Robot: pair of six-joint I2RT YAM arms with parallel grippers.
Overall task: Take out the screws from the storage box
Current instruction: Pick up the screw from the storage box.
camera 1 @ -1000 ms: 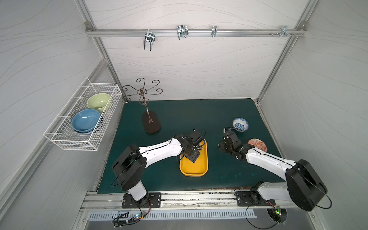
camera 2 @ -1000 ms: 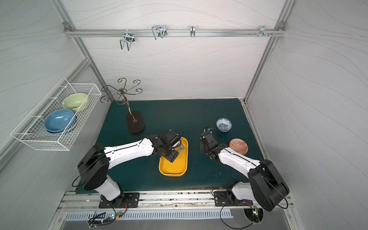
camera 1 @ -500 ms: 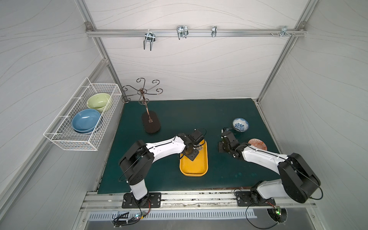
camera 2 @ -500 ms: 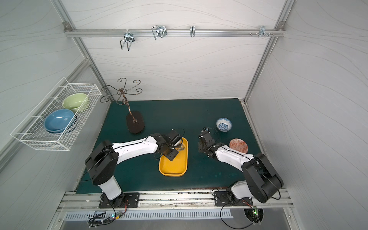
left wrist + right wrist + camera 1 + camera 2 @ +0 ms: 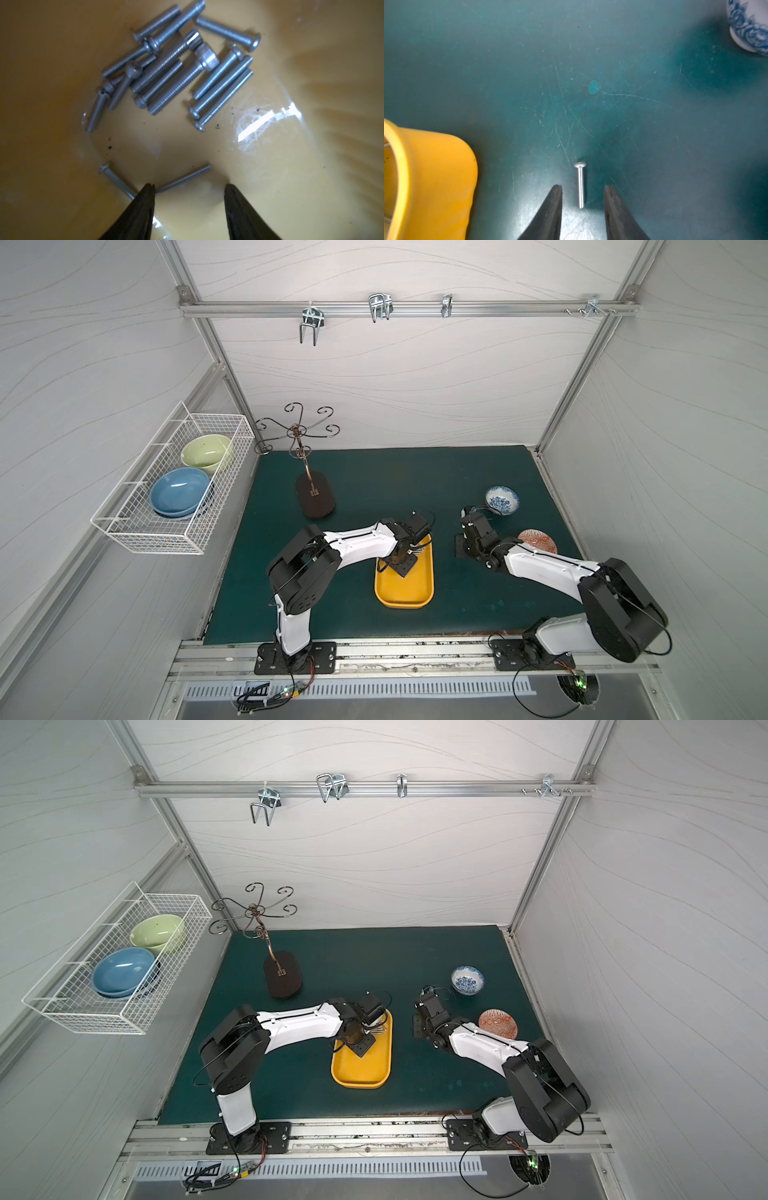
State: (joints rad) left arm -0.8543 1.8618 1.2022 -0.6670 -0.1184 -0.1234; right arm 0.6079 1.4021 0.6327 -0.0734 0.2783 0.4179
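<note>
Left pincer half open, empty, tip over two loose screws, lower centre, yellow tray; I expect closing flicks them. Right pincer open astride one screw on the counter.

Mat bears tray, bowl, plate, stand — one screw.

Screws inside yellow storage box

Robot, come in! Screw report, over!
Left pincer open over small silver metal screws in shallow yellow plastic tray. Right pincer open astride one screw on green mat. Nothing blocking.
</note>
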